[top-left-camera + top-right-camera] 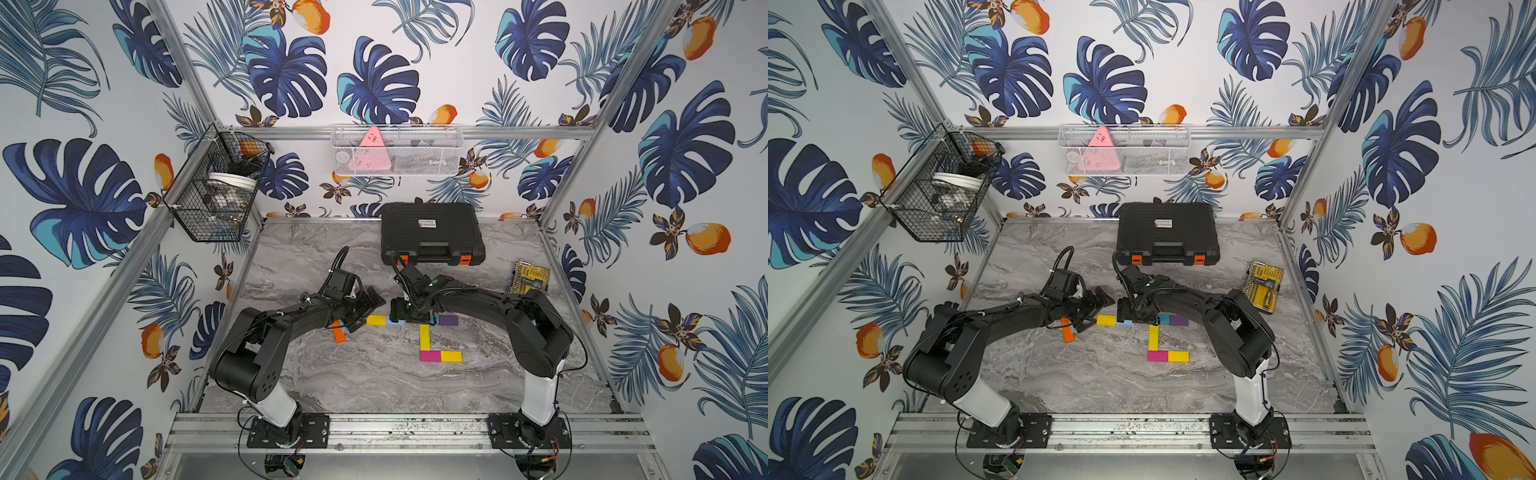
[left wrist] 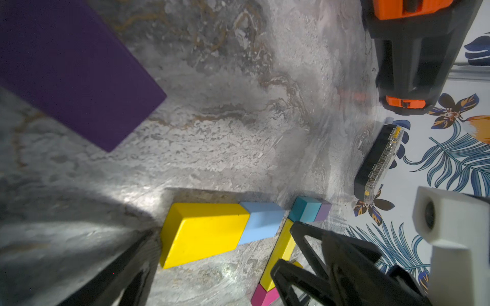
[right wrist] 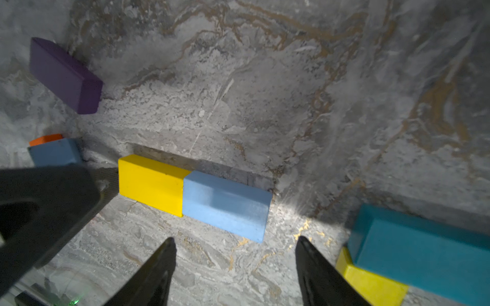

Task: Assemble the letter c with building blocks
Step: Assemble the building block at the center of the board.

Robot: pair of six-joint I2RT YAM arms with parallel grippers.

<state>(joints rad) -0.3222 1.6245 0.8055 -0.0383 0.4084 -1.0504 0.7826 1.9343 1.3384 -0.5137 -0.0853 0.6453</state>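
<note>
The small white label (image 1: 427, 224) on the black case (image 1: 432, 239) at the desk's (image 1: 374, 386) far edge is too small to read. My left jaws stand wide apart and empty near the orange block (image 1: 339, 335). My right jaws are parted and hold nothing. Their tips are just beside the light blue block (image 3: 225, 206), which touches the yellow block (image 3: 151, 182) mid-desk.

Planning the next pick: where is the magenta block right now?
In both top views the magenta block lies flat on the table at the near end of the long yellow block, with a short yellow block abutting its right side.
</note>
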